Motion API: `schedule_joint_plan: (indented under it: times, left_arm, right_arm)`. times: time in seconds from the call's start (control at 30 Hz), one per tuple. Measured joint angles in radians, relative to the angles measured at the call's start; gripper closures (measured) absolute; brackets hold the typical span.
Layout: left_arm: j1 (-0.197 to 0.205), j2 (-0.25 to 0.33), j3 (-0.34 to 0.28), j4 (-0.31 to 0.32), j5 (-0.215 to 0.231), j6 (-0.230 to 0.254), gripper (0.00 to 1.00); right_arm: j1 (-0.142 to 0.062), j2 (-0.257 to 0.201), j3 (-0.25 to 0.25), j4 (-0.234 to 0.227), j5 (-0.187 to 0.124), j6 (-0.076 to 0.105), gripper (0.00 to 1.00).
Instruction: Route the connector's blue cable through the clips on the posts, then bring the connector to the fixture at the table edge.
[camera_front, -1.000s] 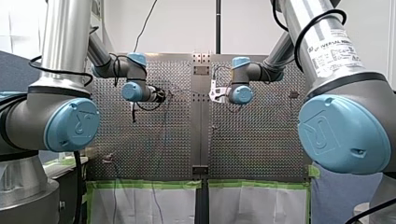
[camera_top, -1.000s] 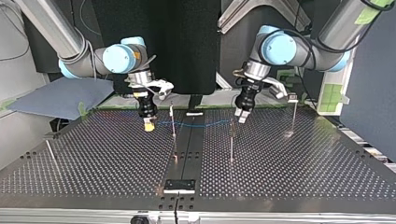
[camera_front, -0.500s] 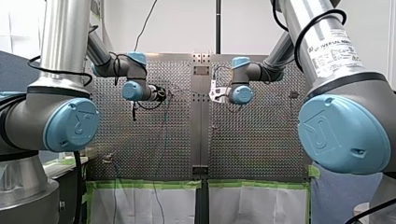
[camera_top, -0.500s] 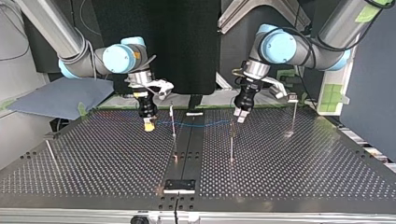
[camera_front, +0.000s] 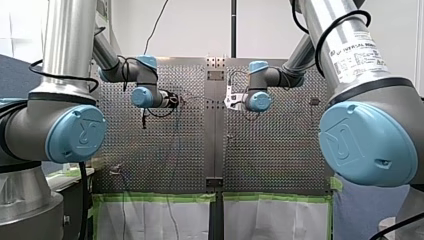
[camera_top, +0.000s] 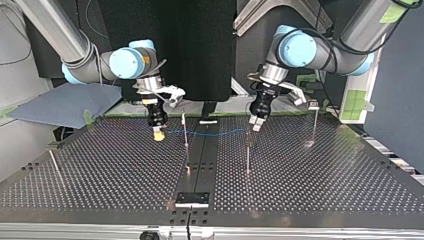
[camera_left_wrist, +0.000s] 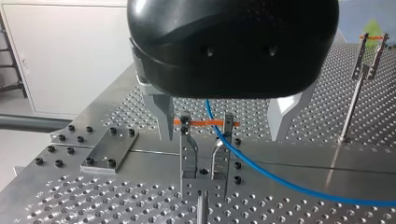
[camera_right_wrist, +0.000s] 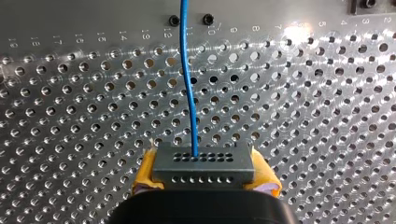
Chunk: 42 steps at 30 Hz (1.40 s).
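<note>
Pull cable (camera_right_wrist: 188, 93) taut with right tool (camera_right_wrist: 204, 176), clamped on connector (camera_right_wrist: 203, 163); pinch it in wide-open left tool (camera_left_wrist: 221, 136), now astride it, then press straight down into clip (camera_left_wrist: 201, 177).

Probably a robotics lab: my left arm (camera_top: 300, 50) and my right arm (camera_top: 125, 62) over a perforated table (camera_top: 325, 170).

The right gripper (camera_right_wrist: 204, 169) clamps a grey connector (camera_right_wrist: 204, 163) between yellow pads (camera_right_wrist: 147, 171). A blue cable (camera_right_wrist: 187, 84) leaves one of the connector's upper holes and runs straight ahead over the perforated table (camera_right_wrist: 303, 102), passing between two black screws (camera_right_wrist: 174, 20).
</note>
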Motion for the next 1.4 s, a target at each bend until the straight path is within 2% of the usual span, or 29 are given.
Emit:
schedule_joint_plan:
  times: [0.57,0.87,1.0,1.2,1.4]
  left_arm:
    - [-0.003,0.007,0.0,0.004,-0.001,-0.005,0.01]
    - [-0.013,0.007,0.0,0.005,-0.001,-0.042,0.01]
    - [-0.027,0.007,0.0,0.004,-0.021,-0.024,0.01]
    - [-0.07,0.007,0.01,0.014,-0.069,0.001,0.01]
    - [-0.118,0.002,0.046,0.02,-0.118,0.029,0.01]
  right_arm:
    - [0.0,0.0,0.0,-0.001,0.0,0.0,1.0]
    - [0.003,0.0,0.0,0.0,0.0,0.0,1.0]
    - [0.005,0.0,0.0,0.002,0.0,0.0,1.0]
    - [0.004,0.0,0.0,0.007,0.0,0.0,1.0]
    - [-0.001,0.0,0.001,0.008,0.0,0.0,1.0]
